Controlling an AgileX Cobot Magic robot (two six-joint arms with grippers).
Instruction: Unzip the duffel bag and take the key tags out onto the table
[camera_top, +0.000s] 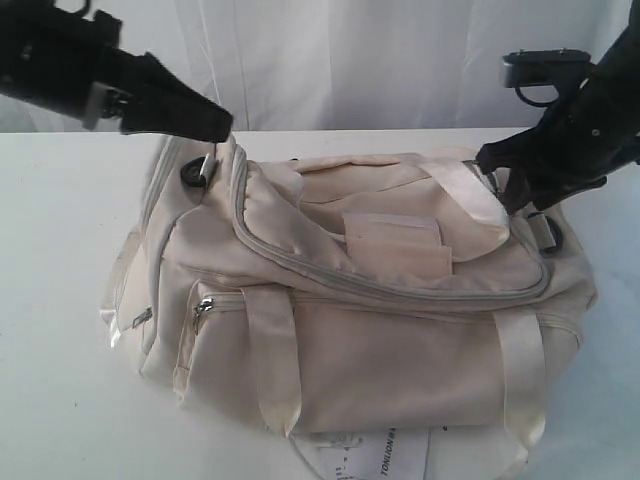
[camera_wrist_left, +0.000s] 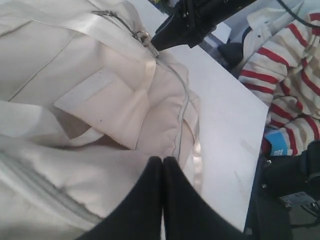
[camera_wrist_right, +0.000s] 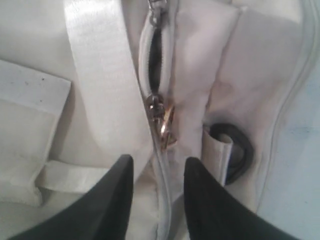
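Note:
The cream duffel bag (camera_top: 380, 340) lies on the white table (camera_top: 60, 390), its grey top zipper (camera_top: 400, 290) running round the lid. My right gripper (camera_wrist_right: 159, 160) is open at the bag's right end (camera_top: 498, 180), one finger on each side of the zipper tape. Just ahead of it sit the metal slider (camera_wrist_right: 156, 107) and its gold pull (camera_wrist_right: 168, 131); beyond them a short dark slit (camera_wrist_right: 155, 55) gapes. My left gripper (camera_wrist_left: 163, 160) is shut over the bag's left end (camera_top: 226, 128); it pinches no fabric. The key tags are hidden.
A white printed paper hang-tag (camera_top: 375, 455) lies by the bag's front. Black rings sit at both ends (camera_top: 192, 176) (camera_wrist_right: 239, 150). Satin handles (camera_top: 275, 370) drape over the front. Off the table's edge (camera_wrist_left: 252, 165) are a red-striped cloth (camera_wrist_left: 290, 65) and dark equipment.

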